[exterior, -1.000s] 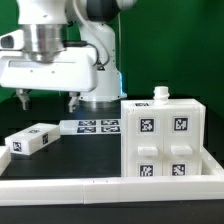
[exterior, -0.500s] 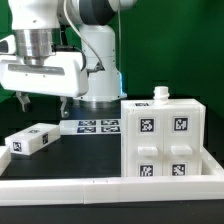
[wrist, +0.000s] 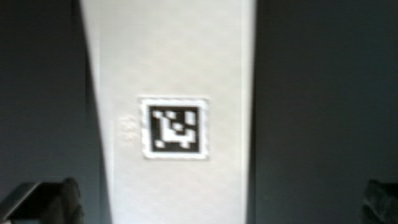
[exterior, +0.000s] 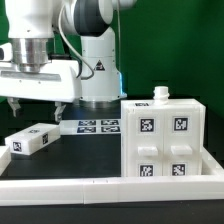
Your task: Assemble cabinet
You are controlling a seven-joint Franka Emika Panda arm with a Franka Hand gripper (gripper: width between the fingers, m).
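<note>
The white cabinet body [exterior: 165, 140] stands at the exterior view's right, with several square tags on its front and a small white knob [exterior: 161, 94] on top. A loose long white cabinet piece [exterior: 30, 140] with tags lies on the black table at the exterior view's left. My gripper [exterior: 36, 103] hangs open and empty above that piece, not touching it. In the wrist view the piece [wrist: 173, 60] runs straight between my dark fingertips [wrist: 45, 200], its tag centred in the picture. My gripper [wrist: 214, 205] holds nothing.
The marker board [exterior: 92, 126] lies flat behind the loose piece, next to the robot base [exterior: 100, 80]. A low white wall [exterior: 60, 184] runs along the table's front edge and up the exterior view's right side.
My gripper has moved toward the exterior view's left and slightly lower, ending over the loose white piece. The parts on the table have not moved.
</note>
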